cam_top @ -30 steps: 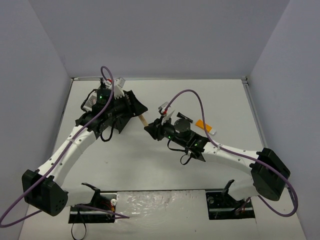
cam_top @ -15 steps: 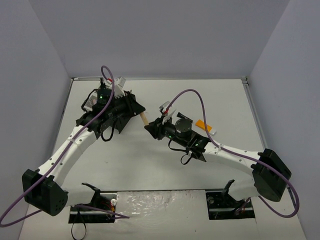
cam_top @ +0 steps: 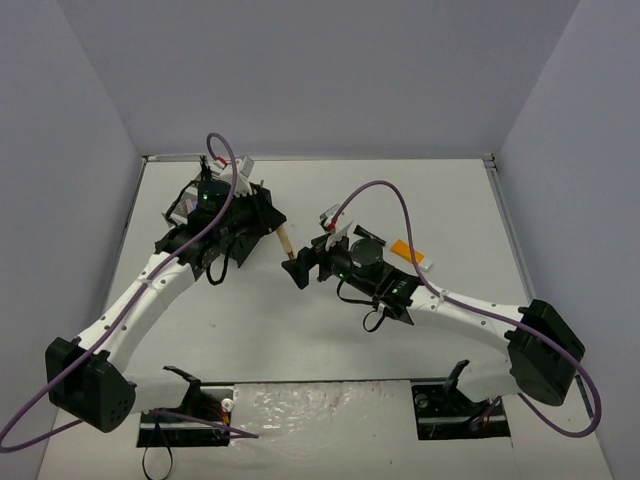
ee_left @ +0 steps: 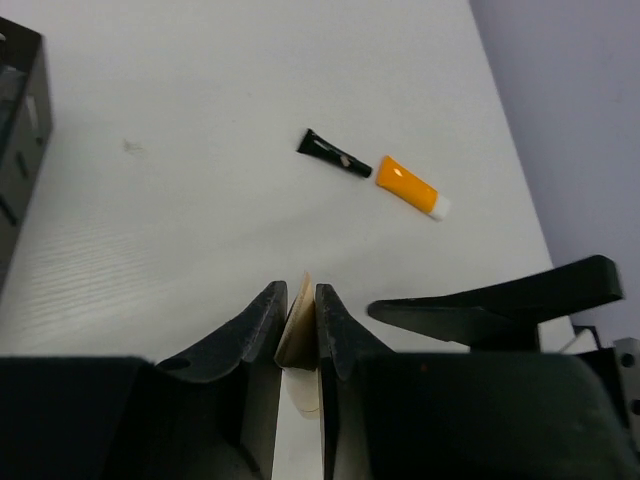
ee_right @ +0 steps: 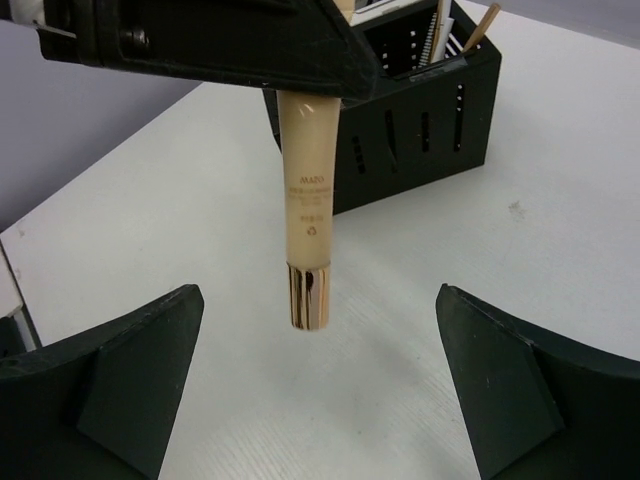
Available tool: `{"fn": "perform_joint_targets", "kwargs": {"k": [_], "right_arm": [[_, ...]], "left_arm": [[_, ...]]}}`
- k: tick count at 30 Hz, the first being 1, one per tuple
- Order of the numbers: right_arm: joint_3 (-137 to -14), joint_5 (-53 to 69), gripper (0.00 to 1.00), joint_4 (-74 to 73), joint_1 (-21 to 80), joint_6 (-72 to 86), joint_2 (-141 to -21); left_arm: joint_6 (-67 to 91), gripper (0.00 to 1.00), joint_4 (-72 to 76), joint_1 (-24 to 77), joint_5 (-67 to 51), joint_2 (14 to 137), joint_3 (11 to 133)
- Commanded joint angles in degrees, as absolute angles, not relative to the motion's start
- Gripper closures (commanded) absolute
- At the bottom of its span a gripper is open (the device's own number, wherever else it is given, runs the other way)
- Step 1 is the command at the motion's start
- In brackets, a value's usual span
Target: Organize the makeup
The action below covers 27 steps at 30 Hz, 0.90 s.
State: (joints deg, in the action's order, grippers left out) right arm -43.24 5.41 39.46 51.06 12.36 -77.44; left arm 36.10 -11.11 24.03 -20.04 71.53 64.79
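A flat beige tube (ee_right: pixel 307 220) with a gold cap hangs cap-down above the table, and my left gripper (ee_left: pixel 296 295) is shut on its crimped end (ee_left: pixel 298 318). In the top view this tube (cam_top: pixel 285 242) points from the left gripper (cam_top: pixel 272 226) toward my right gripper (cam_top: pixel 298 268). The right gripper (ee_right: pixel 320 305) stands open, its fingers wide apart on either side of the cap, touching nothing. An orange tube (ee_left: pixel 405 184) with a white cap and a small black tube (ee_left: pixel 333 156) lie on the table beyond, to the right of the right wrist in the top view, the orange tube (cam_top: pixel 404 251) partly hidden.
A black mesh compartment box (ee_right: pixel 420 120) stands behind the beige tube with thin pencils (ee_right: pixel 441 22) sticking out of it; its corner (ee_left: pixel 18 150) shows at the left wrist view's left edge. The white table (cam_top: pixel 420 200) is walled at the back and sides.
The right gripper has opened and let go of the beige tube. The left gripper shut on the tube's end and now holds it alone, a little nearer the box.
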Motion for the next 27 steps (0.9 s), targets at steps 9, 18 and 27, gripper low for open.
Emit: {"fn": "perform_joint_targets", "kwargs": {"k": [9,18,27], "right_arm": [[-39.9,-8.21,0.0,32.85,48.35,7.25,-63.62],[-34.99,-9.26,0.0,30.47,46.03,7.91,-57.28],[-33.21,-8.9,0.0,29.28,43.92,8.5,-55.11]], "left_arm": [[17.53,0.98,-2.92,18.47,9.75,70.45,67.34],[17.52,0.98,10.58,9.47,7.86,75.71,64.34],[18.8,0.98,18.71,8.71,9.15,80.85,59.83]]}}
